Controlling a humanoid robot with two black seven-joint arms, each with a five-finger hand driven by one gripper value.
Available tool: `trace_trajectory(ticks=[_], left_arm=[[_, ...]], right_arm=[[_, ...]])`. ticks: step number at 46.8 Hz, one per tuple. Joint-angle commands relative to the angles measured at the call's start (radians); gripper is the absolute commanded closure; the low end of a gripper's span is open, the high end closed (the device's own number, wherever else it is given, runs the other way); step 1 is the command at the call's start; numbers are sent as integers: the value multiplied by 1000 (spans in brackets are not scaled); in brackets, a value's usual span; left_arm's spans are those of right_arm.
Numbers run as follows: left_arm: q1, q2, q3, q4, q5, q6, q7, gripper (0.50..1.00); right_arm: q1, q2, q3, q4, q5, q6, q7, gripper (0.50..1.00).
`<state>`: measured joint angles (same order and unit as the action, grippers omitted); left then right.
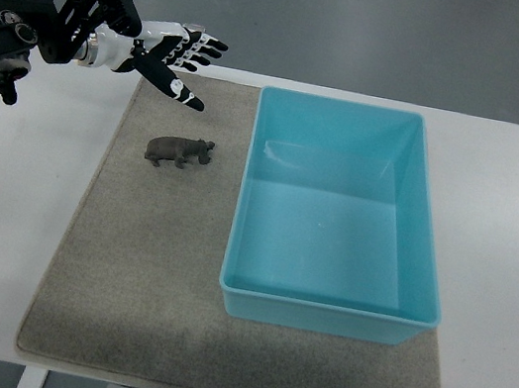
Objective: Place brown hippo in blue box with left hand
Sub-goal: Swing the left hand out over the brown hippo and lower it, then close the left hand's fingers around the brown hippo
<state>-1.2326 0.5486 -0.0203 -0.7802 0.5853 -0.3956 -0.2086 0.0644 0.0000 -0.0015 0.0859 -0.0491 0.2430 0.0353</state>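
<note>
Left hand (175, 59): reaching in from the upper left of the frame, fingers spread and pointing toward the right, thumb angling down toward the mat; it is holding nothing.
Right hand: not showing anywhere in the frame.
Hippo (180, 151): lying on the grey mat (123, 281), in the upper left part of it, not touched by anything.
Hippo from the hand: sitting below the fingertips in the frame and only a shade to the left; near, but clear space is showing between the thumb tip and the animal's back.
Long axis of the hippo: running left to right across the frame, head end toward the box, tilting very slightly upward at the right.
Box (326, 312): the blue box is sitting on the right half of the mat, open side up, nothing inside it; its left wall is standing just to the right of the hippo's head, with a narrow strip of mat between.
Table (5, 210): white, carrying the mat and box.
What the move seems to be turning on: the hand looks to be needing a drop down the frame onto the hippo, with the fingers closing across its short width, since the body is lying crosswise to that approach.
After that, as I judge it: a short carry to the right over the near wall should be enough.
Risk: the small toy could be nudged along the mat if the thumb lands first.
</note>
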Motion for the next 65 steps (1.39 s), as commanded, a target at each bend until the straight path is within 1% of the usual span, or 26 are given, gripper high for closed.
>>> trace_trajectory(ticks=[1,5,14,26,42,49,65], left_arm=[[-18,14,3,-16,60,-38,0,504],[-22,28,5,-40,132,-49,0,504],[-22,34,7,-116,310,-48,0,506],[-22,33,31,-131,447,-48,0,506],[-19,27,56,-133,453,-32,9,506],[-19,22,62,-133,453,3,12,506],[-21,21,62,-156,455,4,11,506]], right_arm=[[0,0,0,0,0,-1,0,564],[0,0,0,0,0,-1,0,564],[0,0,0,0,0,-1,0,564],[0,0,0,0,0,-1,0,564],[0,0,0,0,0,-1,0,564],[0,0,0,0,0,-1,0,564],[0,0,0,0,0,1,0,564]])
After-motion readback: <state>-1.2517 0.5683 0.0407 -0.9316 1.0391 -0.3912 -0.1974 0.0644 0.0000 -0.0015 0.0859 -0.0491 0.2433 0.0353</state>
